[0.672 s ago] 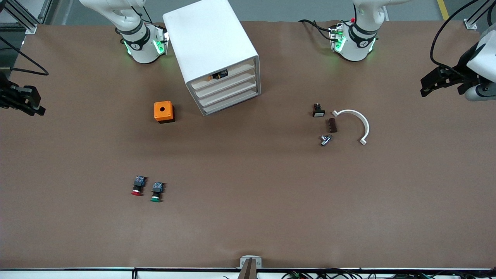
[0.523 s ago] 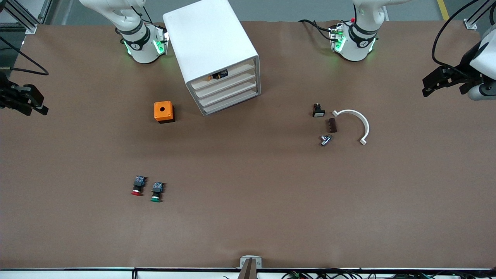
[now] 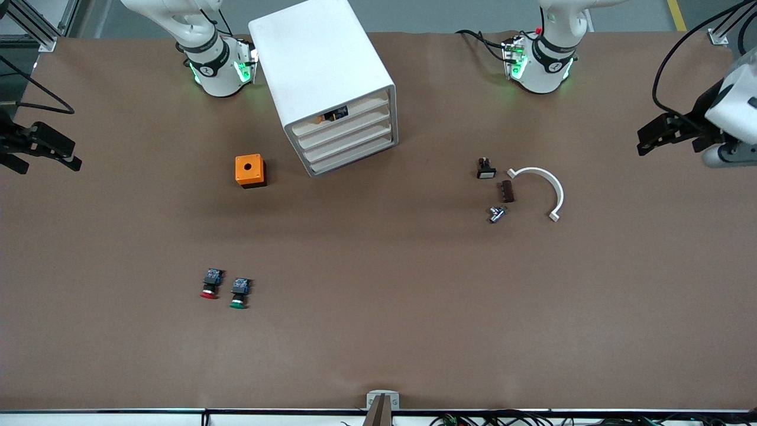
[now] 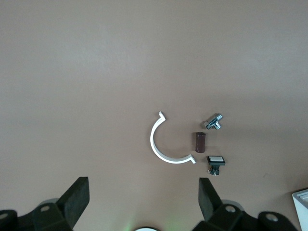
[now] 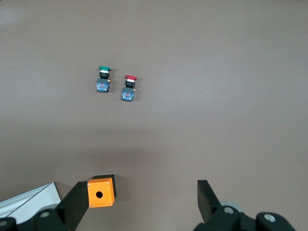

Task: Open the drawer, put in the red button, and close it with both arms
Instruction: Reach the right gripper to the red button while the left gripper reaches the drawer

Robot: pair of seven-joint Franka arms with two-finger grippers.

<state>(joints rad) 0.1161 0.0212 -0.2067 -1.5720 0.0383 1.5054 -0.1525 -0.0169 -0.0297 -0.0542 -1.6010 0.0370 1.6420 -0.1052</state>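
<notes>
Nearest the front camera, toward the right arm's end of the table, the red button (image 3: 209, 284) lies on its side just beside a green-capped switch (image 3: 239, 293), cap pointing at the camera. Farther off stands an orange box (image 3: 250, 171), then the white cabinet (image 3: 328, 83) with the drawer (image 3: 346, 128) shut. The right gripper (image 3: 44, 148), jaws apart, hangs over its table edge, probably the closer one to the button. The left gripper (image 3: 671, 134), jaws apart too, hovers over the table's left-arm end.

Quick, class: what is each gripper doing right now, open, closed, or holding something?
Left gripper: open, empty, over the table's left-arm end.
Right gripper: open, empty, over the right-arm end.
</notes>
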